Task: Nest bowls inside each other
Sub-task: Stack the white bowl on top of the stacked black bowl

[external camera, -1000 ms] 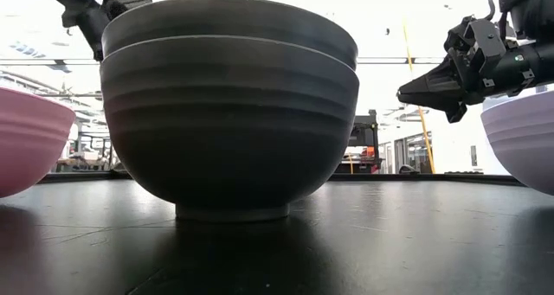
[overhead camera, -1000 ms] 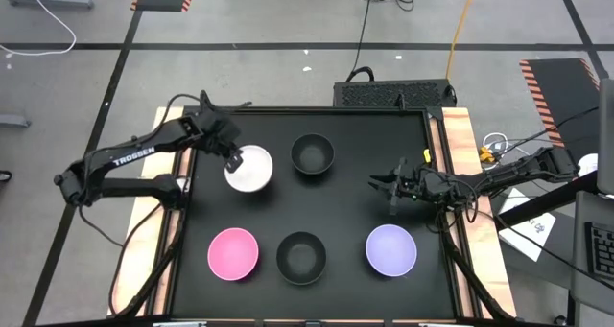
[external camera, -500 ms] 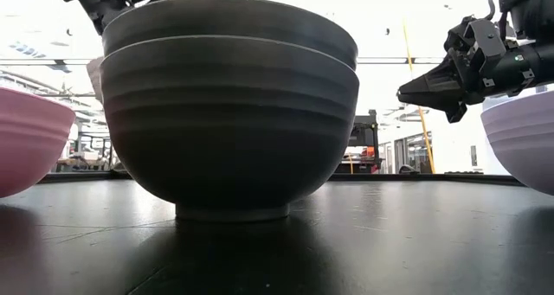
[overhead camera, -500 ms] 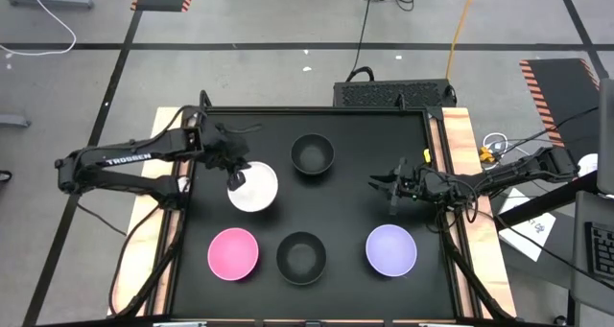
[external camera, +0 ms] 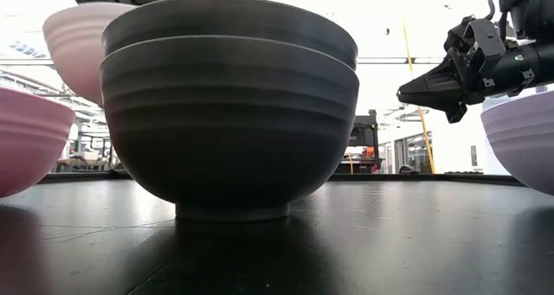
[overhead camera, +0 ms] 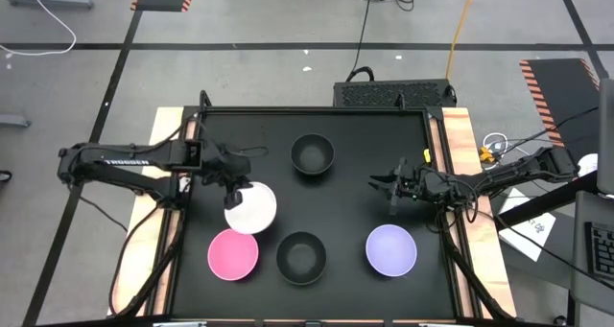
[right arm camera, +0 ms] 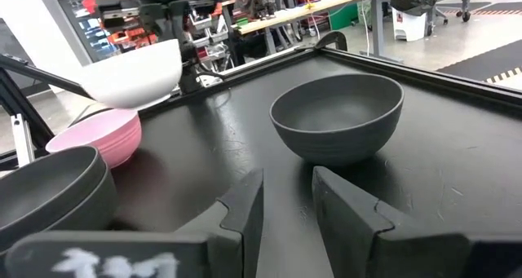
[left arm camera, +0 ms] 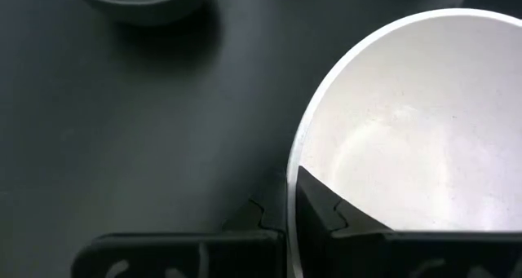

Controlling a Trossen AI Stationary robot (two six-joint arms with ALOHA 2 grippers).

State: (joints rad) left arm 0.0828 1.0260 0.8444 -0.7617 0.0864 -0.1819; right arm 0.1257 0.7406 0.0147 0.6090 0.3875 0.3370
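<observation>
My left gripper [overhead camera: 233, 191] is shut on the white bowl [overhead camera: 253, 208], which hangs in the air just beyond the pink bowl [overhead camera: 233, 253]. In the low view the white bowl [external camera: 74, 42] floats above the pink bowl [external camera: 26, 139]. Two black bowls nested in a stack [external camera: 229, 105] stand on their foot at the near middle [overhead camera: 301, 257]. A third black bowl [overhead camera: 313, 154] stands toward the far edge. The lavender bowl [overhead camera: 391, 249] stands near right. My right gripper [overhead camera: 389, 185] hovers open over the right side, touching nothing. My left gripper pinches the white bowl's rim [left arm camera: 292, 180] on its left side, one finger [left arm camera: 322, 209] inside the bowl and one [left arm camera: 259, 219] outside. The fingers come from above, pointing down. The bowl [external camera: 74, 42] is lifted clear of the table and sits upright.
The black tabletop [overhead camera: 365, 212] has raised wooden side rails [overhead camera: 460, 174]. Bare table lies between the far black bowl [right arm camera: 338, 115] and my right gripper [right arm camera: 287, 200]. Workbenches and clutter fill the room beyond the far edge.
My left gripper has carried the white bowl toward the near edge, from beside the far black bowl to just beyond the pink bowl. In the low view the bowl has come out from behind the black stack. My right arm has kept still.
</observation>
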